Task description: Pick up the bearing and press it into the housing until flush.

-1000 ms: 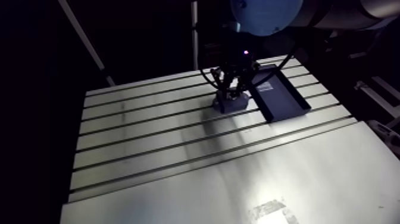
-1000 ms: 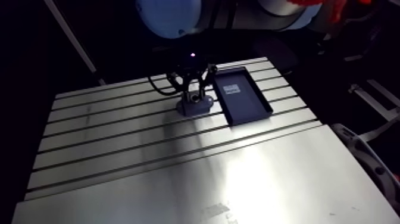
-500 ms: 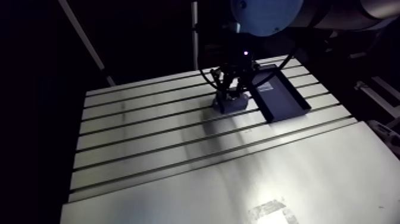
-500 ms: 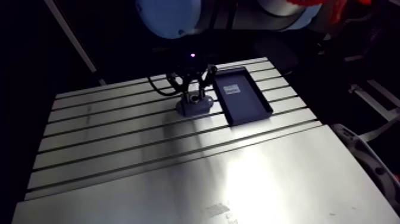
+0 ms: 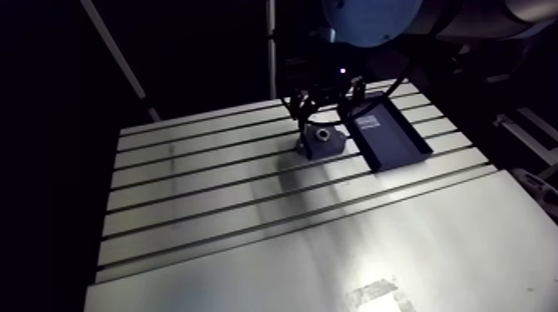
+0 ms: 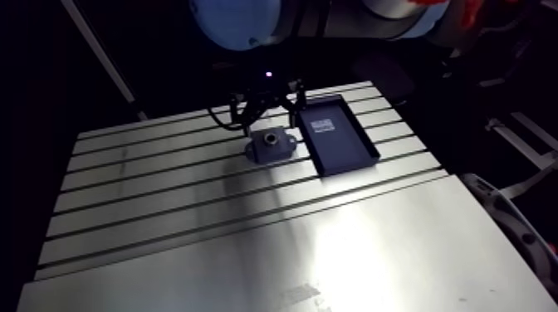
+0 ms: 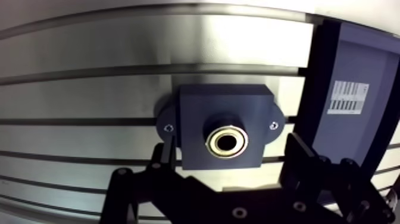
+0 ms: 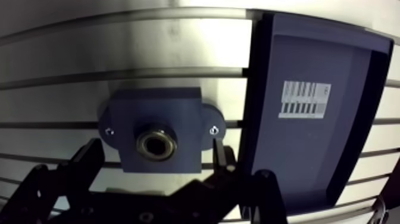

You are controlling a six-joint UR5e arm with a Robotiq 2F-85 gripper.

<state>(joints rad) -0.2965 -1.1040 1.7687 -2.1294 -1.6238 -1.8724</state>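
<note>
Two black jaws stand wide apart and hold nothing, one on either side of the dark blue-grey housing (image 7: 220,104), which sits square on the slotted aluminium tabletop (image 7: 89,95). In the arm view they hang just above the block. The bearing (image 7: 210,142), a brass-coloured ring with a dark bore, sits in the round hole in the housing's top face; whether it is fully flush cannot be told. A small screw head marks each of the housing's two side ears. Just beside the housing lies a shallow dark blue tray (image 8: 309,155) bearing a white barcode label (image 8: 305,99), its print too small to read.
</note>
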